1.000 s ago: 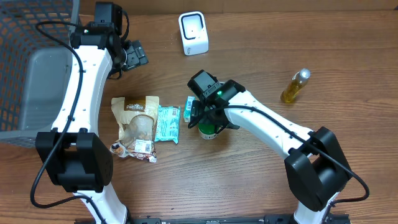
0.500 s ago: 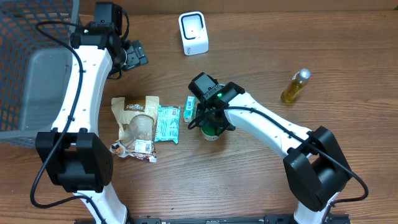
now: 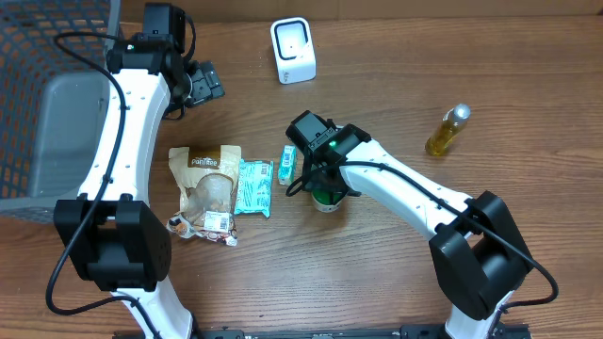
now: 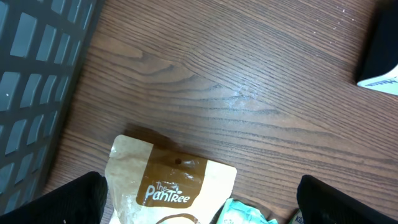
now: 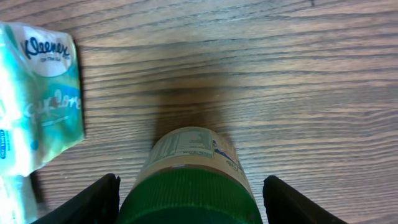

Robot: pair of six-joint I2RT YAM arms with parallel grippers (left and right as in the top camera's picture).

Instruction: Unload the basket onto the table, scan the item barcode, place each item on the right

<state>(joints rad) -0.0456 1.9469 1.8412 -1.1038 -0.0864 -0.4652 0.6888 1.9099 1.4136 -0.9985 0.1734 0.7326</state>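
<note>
A jar with a green lid (image 3: pixel 326 199) stands upright on the wooden table, right of the snack packs. My right gripper (image 3: pixel 318 179) is lowered over it from above. In the right wrist view the lid and label (image 5: pixel 189 155) fill the space between the black fingers (image 5: pixel 102 202), which are still closing at both sides of the lid, so the right gripper (image 5: pixel 186 199) is not yet shut on the jar. The white barcode scanner (image 3: pixel 293 51) stands at the table's back. My left gripper (image 3: pixel 203 83) hovers open over bare wood, above the pouch (image 4: pixel 168 186).
A brown Pantree pouch (image 3: pixel 207 184), a teal packet (image 3: pixel 252 186) and a small Kleenex pack (image 3: pixel 287 164) lie left of the jar. A bottle of yellow liquid (image 3: pixel 447 130) stands at the right. A grey wire basket (image 3: pixel 47 94) fills the left edge.
The right gripper's fingers have closed in from wide open towards the jar's lid, nudging the jar slightly right. The left arm has not moved.
</note>
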